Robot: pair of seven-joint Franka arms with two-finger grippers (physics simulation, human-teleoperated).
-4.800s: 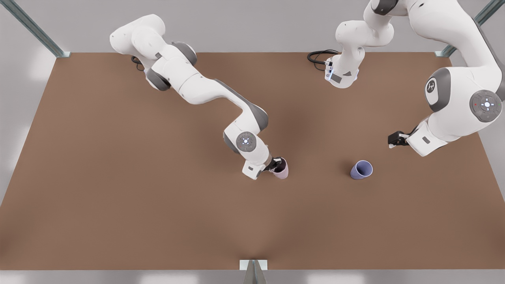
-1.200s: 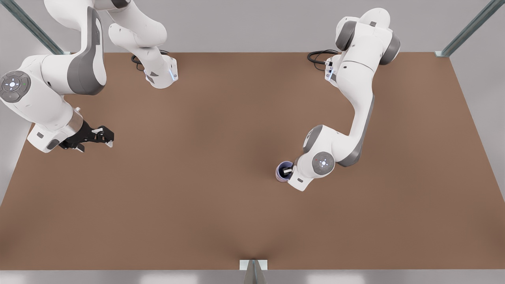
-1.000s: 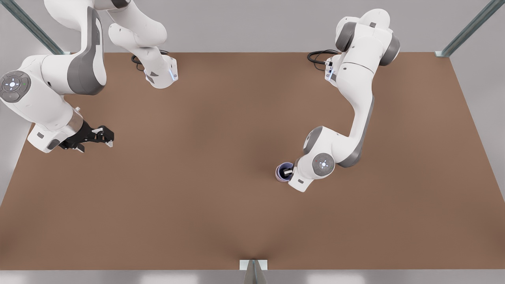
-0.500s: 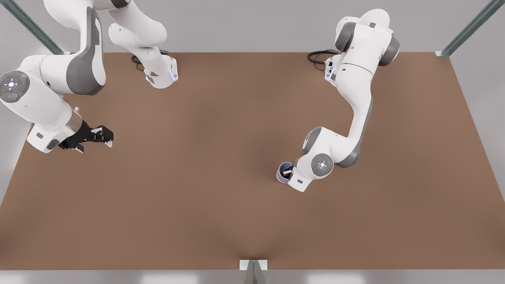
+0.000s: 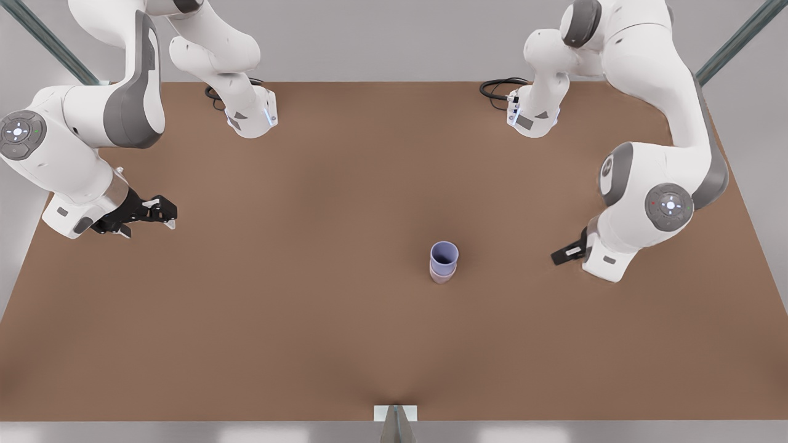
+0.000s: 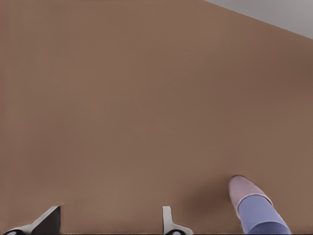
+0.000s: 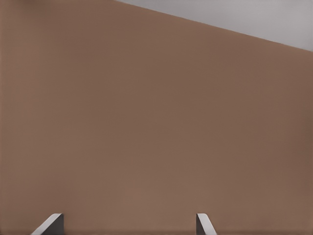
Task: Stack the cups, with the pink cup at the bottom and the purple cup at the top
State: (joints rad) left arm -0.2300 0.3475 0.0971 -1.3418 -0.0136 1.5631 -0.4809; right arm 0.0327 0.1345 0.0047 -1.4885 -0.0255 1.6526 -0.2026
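Periwinkle on pink: the small bluish-purple tapered cup [image 5: 444, 253] is sitting nested in the dusty-pink tapered cup [image 5: 442, 277], upright, mid brown tabletop [image 5: 308, 320].
Stacking order looks right. The left gripper [image 6: 110, 223] and right gripper [image 7: 129, 223] are both hanging spread and empty, with the arms waiting at opposite table sides, probably so nothing nudges the cups.

A bare brown table [image 5: 246, 320] carries the pink cup [image 5: 442, 277], standing upright near its middle with the purple cup [image 5: 444, 255] nested inside; two white arm bases [image 5: 252, 117] sit bolted along its far edge.
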